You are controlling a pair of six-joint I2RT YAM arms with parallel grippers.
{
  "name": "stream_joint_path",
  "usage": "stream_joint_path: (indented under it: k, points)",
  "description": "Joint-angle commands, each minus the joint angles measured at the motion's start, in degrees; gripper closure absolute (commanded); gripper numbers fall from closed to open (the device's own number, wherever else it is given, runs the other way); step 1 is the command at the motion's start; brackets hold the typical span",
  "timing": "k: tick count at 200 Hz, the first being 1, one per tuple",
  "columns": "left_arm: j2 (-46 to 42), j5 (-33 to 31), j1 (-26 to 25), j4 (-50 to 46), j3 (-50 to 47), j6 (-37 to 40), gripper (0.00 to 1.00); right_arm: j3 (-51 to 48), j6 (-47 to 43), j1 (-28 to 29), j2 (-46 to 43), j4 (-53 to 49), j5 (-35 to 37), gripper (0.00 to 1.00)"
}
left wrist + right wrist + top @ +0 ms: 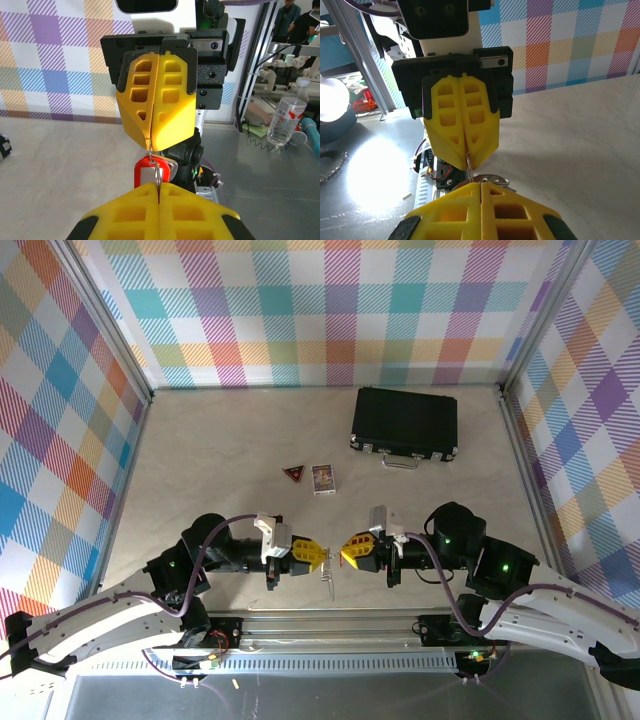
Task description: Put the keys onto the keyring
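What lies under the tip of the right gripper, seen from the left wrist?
A thin wire runs from the right gripper down to a red key tag. The fingers of the left gripper cover the tag's lower part.

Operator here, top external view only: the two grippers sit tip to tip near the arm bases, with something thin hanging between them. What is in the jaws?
Observer: In the left wrist view the left gripper is shut, and the keys, on a silver ring, sit right at its fingertips.
Operator: And the other side?
Observer: In the right wrist view the right gripper is shut too, with the keyring, a silver loop, at its tips.
Operator: Are the two linked?
Observer: A thin metal wire runs from one closed seam to the other. Whether the keys are threaded on, I cannot tell.
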Motion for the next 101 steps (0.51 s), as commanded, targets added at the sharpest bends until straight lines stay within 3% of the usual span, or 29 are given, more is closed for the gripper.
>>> stream_joint_path:
  k: [1, 101]
  points:
    - [-0.1, 2.8, 0.0, 2.5, 2.3, -0.3, 1.0, 0.2, -0.3, 0.5, -0.3, 1.4, -0.6, 1.0]
    - [0.0, 3.4, 0.0, 2.2, 2.8, -1.1, 1.0, -1.3, -1.6, 0.4, -1.8, 1.5, -2.8, 1.0]
